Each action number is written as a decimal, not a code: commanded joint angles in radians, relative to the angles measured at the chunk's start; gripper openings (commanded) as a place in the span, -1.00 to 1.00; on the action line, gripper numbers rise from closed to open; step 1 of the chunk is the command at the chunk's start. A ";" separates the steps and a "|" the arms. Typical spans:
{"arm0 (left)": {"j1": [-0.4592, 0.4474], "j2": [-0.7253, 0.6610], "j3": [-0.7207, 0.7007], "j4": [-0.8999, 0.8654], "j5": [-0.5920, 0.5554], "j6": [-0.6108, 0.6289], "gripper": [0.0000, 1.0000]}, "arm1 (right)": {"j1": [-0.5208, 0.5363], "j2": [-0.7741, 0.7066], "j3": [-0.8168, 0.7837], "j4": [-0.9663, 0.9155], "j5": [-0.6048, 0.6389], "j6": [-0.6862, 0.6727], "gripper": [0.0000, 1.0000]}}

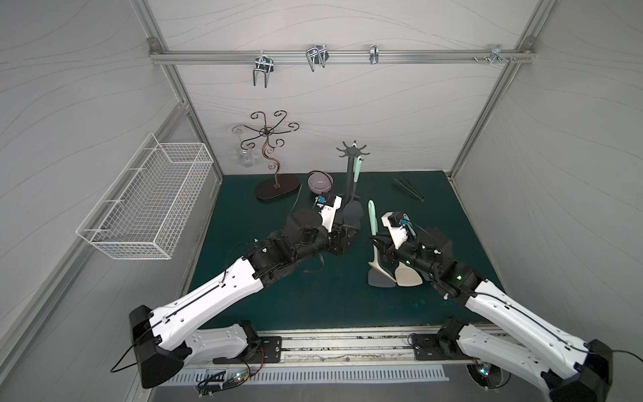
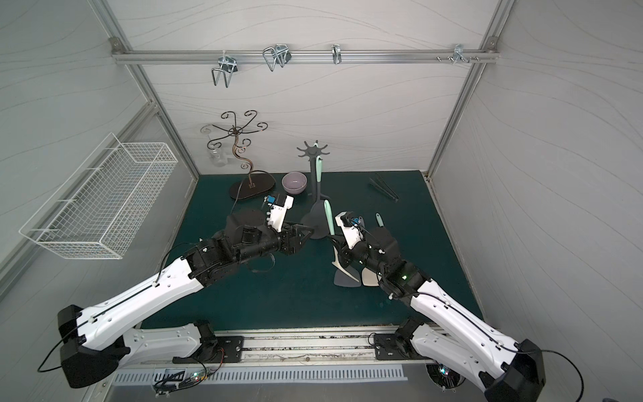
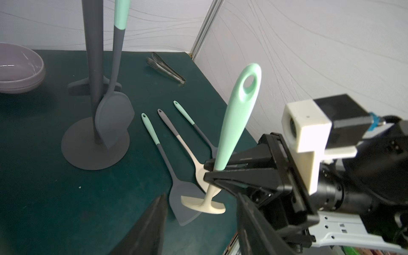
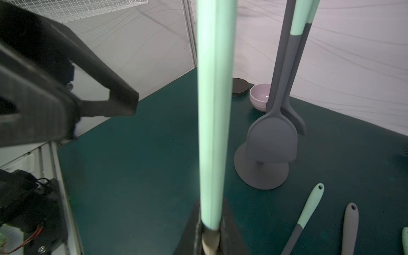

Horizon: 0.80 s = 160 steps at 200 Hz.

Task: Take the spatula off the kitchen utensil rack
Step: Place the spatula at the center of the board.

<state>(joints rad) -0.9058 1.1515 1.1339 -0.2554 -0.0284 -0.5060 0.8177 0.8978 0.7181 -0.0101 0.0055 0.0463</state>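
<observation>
Currently the spatula (image 2: 315,222) hangs on the kitchen utensil rack (image 2: 313,150), its mint handle hooked at the star crown and its grey blade just above the round base; not yet off. Left gripper (image 2: 308,235) is short of the blade, jaws apart, nothing between them. Right gripper (image 3: 209,171) is clamped on the mint handle of a cream-headed turner (image 3: 236,119), held upright over three utensils (image 3: 174,130) lying on the green mat (image 3: 55,198). Risks, as judged: a sideways pull low on the blade would not lift the handle loop off its hook and could tip the rack on its thin pole. The soft-looking blade may slip or swing out of the jaws. Both arms are close together, so the upright turner could knock the left arm or the rack.
</observation>
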 commanded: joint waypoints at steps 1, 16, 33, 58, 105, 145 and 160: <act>-0.020 0.012 0.042 0.169 -0.063 -0.078 0.09 | 0.063 0.037 0.050 0.065 0.113 -0.091 -1.00; -0.027 0.038 0.060 0.187 -0.048 -0.087 0.11 | 0.097 0.062 0.065 0.055 0.139 -0.119 -1.00; -0.029 0.066 0.070 0.196 -0.062 -0.113 0.17 | 0.133 0.075 0.069 0.054 0.164 -0.143 -1.00; -0.027 0.089 0.080 0.180 -0.161 -0.129 0.22 | 0.169 0.076 0.070 0.062 0.172 -0.174 -1.00; -0.020 0.078 0.095 0.146 -0.166 -0.072 -0.91 | 0.178 0.082 0.095 0.011 0.149 -0.204 -1.00; 0.028 0.006 0.089 0.076 -0.029 0.142 -1.00 | 0.062 0.104 0.219 -0.188 -0.231 -0.131 0.02; 0.075 -0.028 0.091 0.009 0.087 0.261 -1.00 | -0.096 0.135 0.289 -0.262 -0.573 -0.013 0.26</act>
<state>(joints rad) -0.8886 1.1961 1.1770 -0.2062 -0.1051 -0.4576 0.8978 1.0058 0.9016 -0.1452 -0.0978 -0.1089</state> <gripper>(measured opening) 0.189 0.575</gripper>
